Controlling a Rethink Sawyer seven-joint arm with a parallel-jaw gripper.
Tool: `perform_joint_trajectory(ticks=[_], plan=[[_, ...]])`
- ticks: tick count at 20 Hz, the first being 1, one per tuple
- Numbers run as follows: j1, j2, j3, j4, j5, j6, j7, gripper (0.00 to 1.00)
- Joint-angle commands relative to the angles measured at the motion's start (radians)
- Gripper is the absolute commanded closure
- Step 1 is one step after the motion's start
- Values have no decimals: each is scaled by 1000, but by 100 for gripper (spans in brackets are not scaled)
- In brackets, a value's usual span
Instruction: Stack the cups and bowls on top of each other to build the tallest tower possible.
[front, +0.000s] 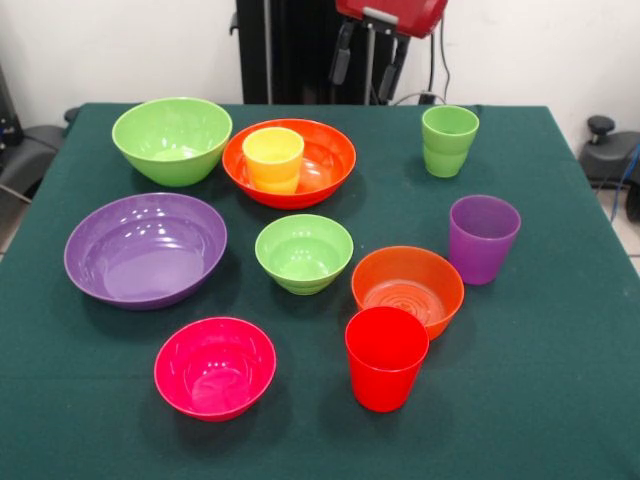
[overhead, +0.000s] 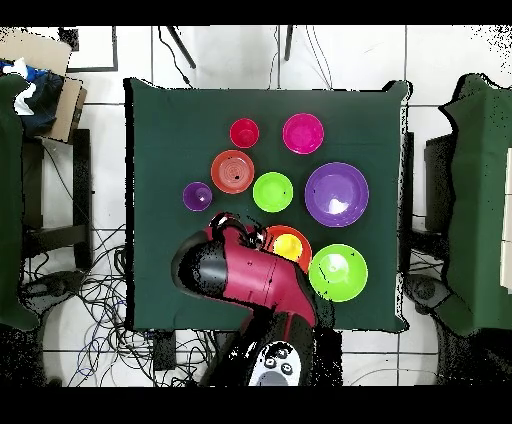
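Front view: yellow cup (front: 273, 158) stands inside large orange bowl (front: 290, 162) at twelve o'clock, the sole nesting so far; remaining cups and bowls, e.g. red cup (front: 385, 357) at five o'clock, sit apart on green table (front: 560, 400); gripper finger state cannot be told.

Yellow cup (front: 273, 158) sits upright inside the large orange bowl (front: 325, 160) at twelve o'clock; remaining cups and bowls stand separately, unstacked.
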Motion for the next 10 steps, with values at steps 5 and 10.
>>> perform_joint_trajectory(ticks=[5, 10], plan=[[52, 107, 3, -107, 59, 113, 201, 0], [80, 143, -18, -137, 87, 108, 221, 0]])
